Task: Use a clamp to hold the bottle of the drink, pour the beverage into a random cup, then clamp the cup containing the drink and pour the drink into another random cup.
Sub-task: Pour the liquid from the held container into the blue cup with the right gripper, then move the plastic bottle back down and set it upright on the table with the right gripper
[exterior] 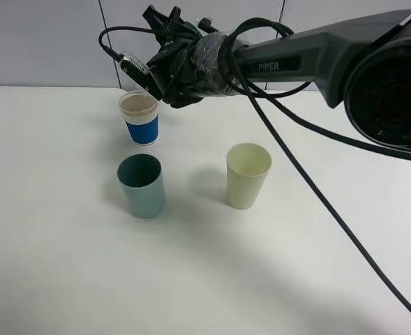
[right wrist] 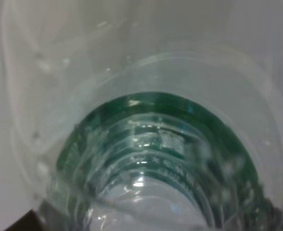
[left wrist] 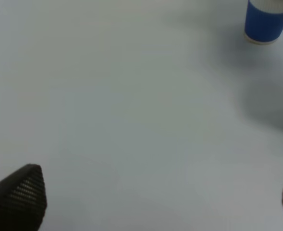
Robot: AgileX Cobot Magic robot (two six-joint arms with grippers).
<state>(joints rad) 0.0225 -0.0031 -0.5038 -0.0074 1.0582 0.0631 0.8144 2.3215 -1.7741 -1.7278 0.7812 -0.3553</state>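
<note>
Nearest on the white table (exterior: 65, 279) stand the teal cup (exterior: 141, 185) and, well apart to its right, the pale yellow cup (exterior: 248, 174). Behind the teal one is the blue-and-white cup (exterior: 142, 118). Just above its rim the right gripper (exterior: 165, 73) is clamped on the bottle (right wrist: 146, 159), which is tilted with the mouth down toward that cup. The left gripper (left wrist: 155, 202) hangs over bare table, jaws wide apart and empty. The bottle looks thin and light. I think a hard squeeze would dent it, so the labelled middle seems the safest place to hold.
</note>
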